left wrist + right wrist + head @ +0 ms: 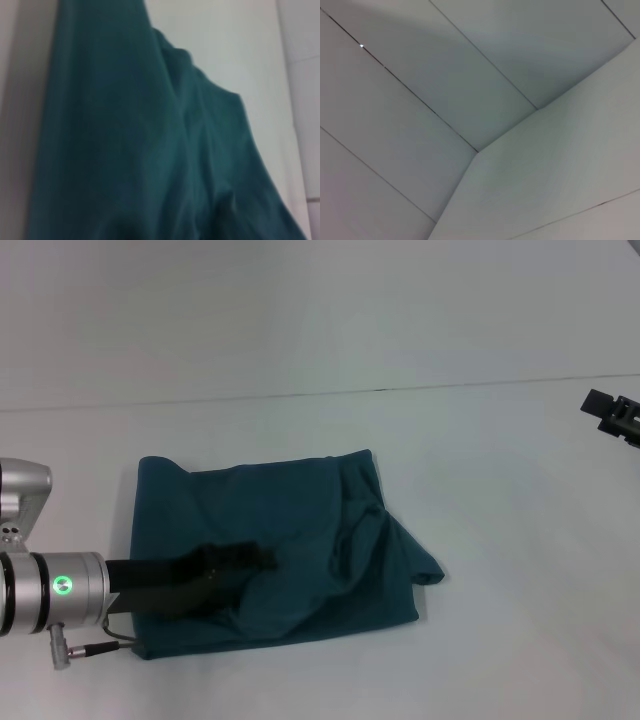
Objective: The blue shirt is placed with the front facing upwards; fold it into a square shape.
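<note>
I see the blue shirt (pixel 290 540) folded to a rough rectangle at table center, long axis 9-to-3. My left gripper (pixel 240 560) lies on it, reaching in from 9; can't tell its jaw opening. Right gripper (pixel 615 418) parked far off at 2, so left's nearer.

Left arm: silver, cylindrical metal wrist segments (pixel 55 588), rounded silver joint housing behind
Indicator: small, round green light (pixel 63 586) on the wrist
Cable: thin grey lead with a metal plug (pixel 62 651) beneath the wrist
Left gripper: long matte black fingers (pixel 238 558)
Right gripper: black, angular, blocky body (pixel 615 416)
</note>
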Motion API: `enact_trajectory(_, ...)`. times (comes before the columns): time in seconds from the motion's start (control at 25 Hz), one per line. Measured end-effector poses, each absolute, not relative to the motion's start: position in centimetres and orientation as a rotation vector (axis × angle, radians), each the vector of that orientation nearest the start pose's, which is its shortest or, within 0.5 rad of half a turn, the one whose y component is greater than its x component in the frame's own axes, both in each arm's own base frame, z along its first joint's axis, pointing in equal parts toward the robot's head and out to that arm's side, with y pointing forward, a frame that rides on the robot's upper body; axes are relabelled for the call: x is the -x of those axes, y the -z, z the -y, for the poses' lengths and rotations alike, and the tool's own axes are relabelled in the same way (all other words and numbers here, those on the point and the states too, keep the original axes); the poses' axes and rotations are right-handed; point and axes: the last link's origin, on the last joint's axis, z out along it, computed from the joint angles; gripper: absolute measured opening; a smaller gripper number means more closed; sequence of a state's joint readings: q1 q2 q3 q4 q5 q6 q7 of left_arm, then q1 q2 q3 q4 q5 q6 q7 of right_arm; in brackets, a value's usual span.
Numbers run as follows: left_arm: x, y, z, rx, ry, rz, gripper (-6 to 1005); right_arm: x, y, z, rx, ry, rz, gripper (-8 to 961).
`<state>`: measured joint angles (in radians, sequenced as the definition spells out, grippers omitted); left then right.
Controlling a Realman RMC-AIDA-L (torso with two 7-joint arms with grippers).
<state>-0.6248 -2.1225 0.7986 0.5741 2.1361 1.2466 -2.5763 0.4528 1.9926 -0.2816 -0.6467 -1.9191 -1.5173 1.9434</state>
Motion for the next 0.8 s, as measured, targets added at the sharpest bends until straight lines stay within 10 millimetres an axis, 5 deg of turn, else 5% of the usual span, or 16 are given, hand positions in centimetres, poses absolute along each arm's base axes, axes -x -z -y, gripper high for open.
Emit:
enact_trajectory(0.44, 24.6, 0.6, -34.3, -2.277, -0.872, -1.997, 910, -32.6, -9.5, -33.3, 1.975, -1.115, -1.410, 912)
enact_trajectory(0.8, 22.7, 5.8, -33.5, -2.191, -0.855, -1.951, 910, -32.8, -8.9, -33.4, 1.970, -1.104, -1.430, 912)
